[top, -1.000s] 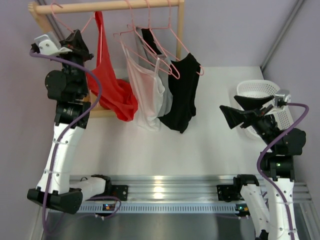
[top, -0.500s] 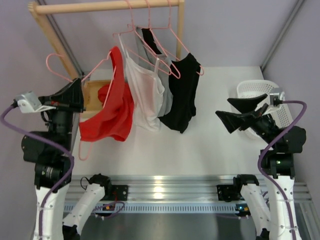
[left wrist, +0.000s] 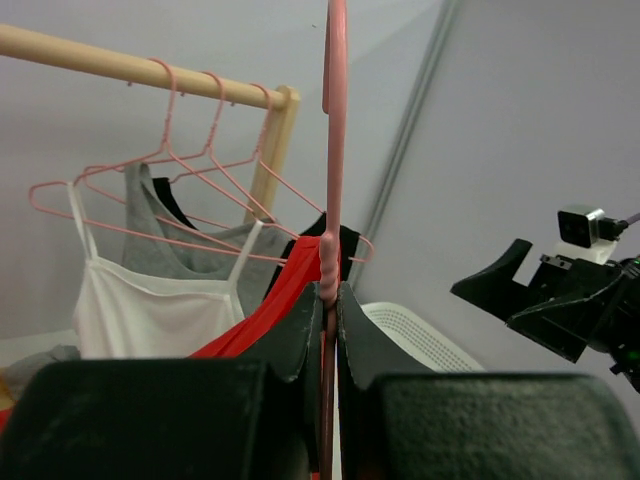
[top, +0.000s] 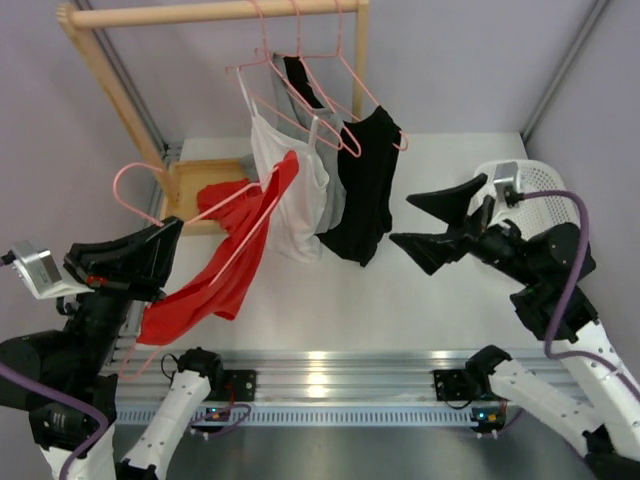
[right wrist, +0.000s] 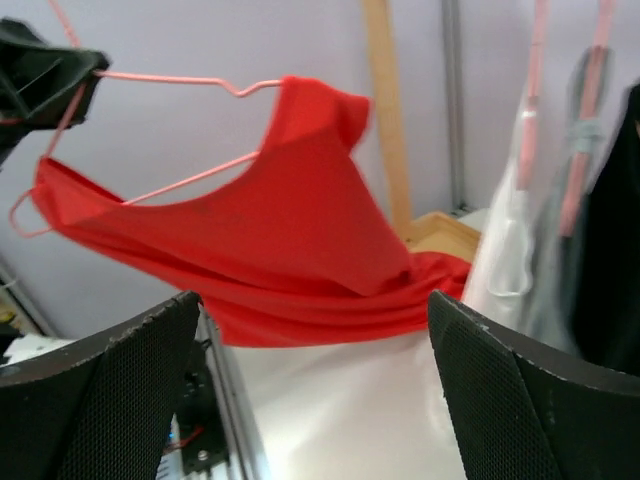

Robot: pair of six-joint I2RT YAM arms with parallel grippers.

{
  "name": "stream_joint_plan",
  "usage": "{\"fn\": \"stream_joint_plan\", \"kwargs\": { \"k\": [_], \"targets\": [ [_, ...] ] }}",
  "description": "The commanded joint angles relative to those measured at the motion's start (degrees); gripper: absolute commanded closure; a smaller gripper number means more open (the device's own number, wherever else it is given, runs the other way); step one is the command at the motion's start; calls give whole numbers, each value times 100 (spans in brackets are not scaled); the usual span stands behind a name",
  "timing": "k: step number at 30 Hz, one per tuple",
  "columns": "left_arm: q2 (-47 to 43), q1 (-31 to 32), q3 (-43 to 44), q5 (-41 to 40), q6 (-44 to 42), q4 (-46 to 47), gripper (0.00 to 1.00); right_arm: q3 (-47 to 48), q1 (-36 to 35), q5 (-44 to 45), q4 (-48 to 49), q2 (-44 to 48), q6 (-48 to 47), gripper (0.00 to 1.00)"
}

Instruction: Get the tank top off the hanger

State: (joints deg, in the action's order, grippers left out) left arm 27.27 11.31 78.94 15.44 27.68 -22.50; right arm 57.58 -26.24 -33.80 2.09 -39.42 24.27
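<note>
Overhead looks down; wrist views seemingly share the red tank top [right wrist: 290, 230]

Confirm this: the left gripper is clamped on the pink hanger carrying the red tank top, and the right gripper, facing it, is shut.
Not quite: the right gripper is open, its jaws spread wide, as the top external view shows. The left gripper is indeed clamped on the pink hanger carrying the red tank top.

the tank top [right wrist: 270, 230] is plain red, its hanger [left wrist: 335, 100] pink. white top [top: 290, 190], grey top [left wrist: 180, 250], black top [top: 365, 190]. pale wooden rail [top: 220, 12], white mesh basket [top: 545, 178], white worktop [top: 420, 290].
</note>
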Motion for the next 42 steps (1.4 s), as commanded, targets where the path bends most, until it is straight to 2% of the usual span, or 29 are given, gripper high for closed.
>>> {"fn": "stream_joint_plan", "kwargs": {
  "k": [1, 2, 3, 5, 6, 7, 10, 16, 19, 22, 26, 31, 33, 34, 36, 37, 38, 40, 41, 42],
  "targets": [
    [-37, 3, 210, 802, 360, 79, 100, 70, -2099, 2452, -666, 4, -1728, 7],
    [-55, 3, 201, 863, 361, 71, 100, -53, -2627, 3623, -474, -13, -1924, 7],
    [-63, 3, 192, 951, 361, 79, 100, -263, -3667, 4201, -377, -126, -2144, 5],
    [-81, 3, 184, 1057, 361, 79, 100, -335, -4535, 5779, -53, -381, -2760, 2],
    [-90, 3, 201, 1170, 369, 71, 100, -318, -4905, 5954, 71, -652, -2874, 1],
    [-90, 3, 210, 1241, 387, 79, 100, -318, -4934, 5912, 177, -724, -2893, 1],
    [-125, 3, 315, 1443, 413, 79, 100, -458, -4917, 5386, 941, -848, -3024, 1],
    [-151, 3, 631, 1821, 685, 79, 100, -642, -4900, 5147, 2189, -1243, -3473, 1],
    [-257, 3, 719, 1822, 721, 79, 100, -827, -4698, 4630, 2768, -1252, -3386, 1],
    [-310, 3, 816, 1848, 721, 88, 100, -924, -4294, 3708, 3208, -1244, -3062, 3],
    [-301, 3, 895, 1875, 791, 88, 100, -705, -3889, 2671, 3464, -1445, -2770, 3],
    [-266, 11, 1018, 1927, 844, 88, 100, -345, -3643, 1809, 3369, -1806, -2726, 1],
    [-257, 11, 1010, 1910, 862, 88, 100, -72, -3494, 1098, 3281, -2008, -2550, 1],
    [-248, 11, 975, 1884, 844, 88, 100, 15, -3450, 425, 3298, -2104, -2211, 1],
    [-257, 11, 913, 1849, 818, 88, 100, 227, -3423, 7, 3385, -2288, -1989, 11],
    [-257, 11, 887, 1787, 783, 88, 100, 218, -3423, -108, 3508, -2316, -1744, 23],
    [-274, 11, 826, 1752, 765, 88, 100, 149, -3423, -135, 3596, -2325, -1672, 48],
    [-292, 11, 781, 1690, 730, 79, 100, 69, -3423, -22, 3580, -2246, -1601, 70],
    [-309, 11, 746, 1655, 730, 79, 100, -18, -3423, 118, 3545, -2202, -1592, 89],
    [-318, 11, 729, 1638, 721, 79, 100, -54, -3414, 206, 3509, -2097, -1592, 99]
  ]
}}
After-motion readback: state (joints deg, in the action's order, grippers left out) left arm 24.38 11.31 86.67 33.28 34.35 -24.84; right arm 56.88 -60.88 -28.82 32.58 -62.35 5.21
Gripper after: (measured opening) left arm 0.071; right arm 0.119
